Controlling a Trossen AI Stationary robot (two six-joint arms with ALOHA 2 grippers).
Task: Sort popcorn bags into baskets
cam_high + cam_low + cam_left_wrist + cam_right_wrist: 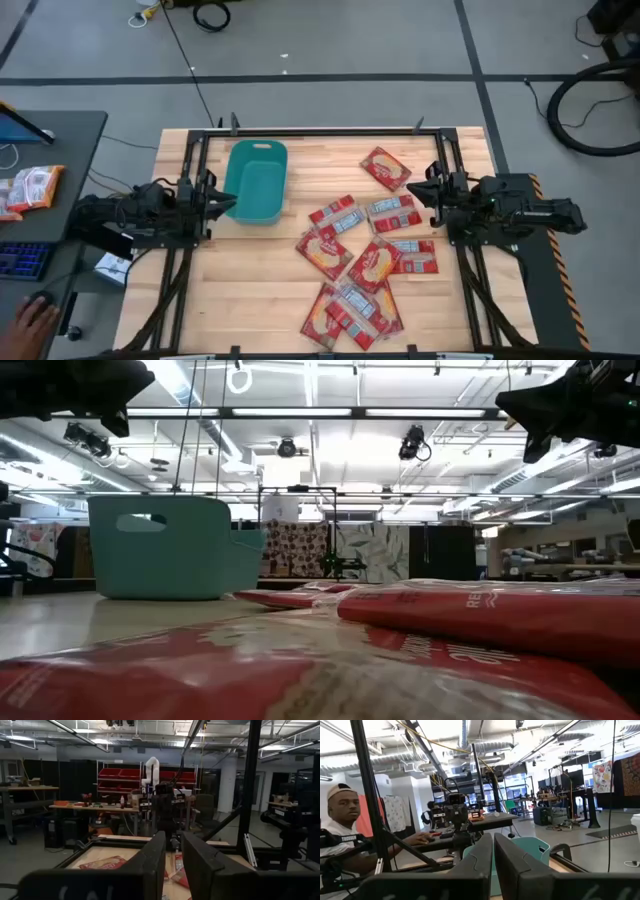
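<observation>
Both arms parked at the table edges, nothing in hand.

Your high view shows the popcorn bags (362, 262) scattered right of the teal basket (256, 181) (one lies apart near the far edge); the right wrist view shows a person (342, 837) seated beyond. Left gripper (226, 201) is slightly parted beside the basket; right gripper (418, 187) is nearly closed, both empty.

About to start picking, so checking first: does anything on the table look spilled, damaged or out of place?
Nothing looks damaged. The popcorn bags lie scattered and overlapping right of the teal basket, which stands upright and empty; one bag sits apart toward the far edge. The left pincer and right pincer hang above the table holding nothing.
</observation>
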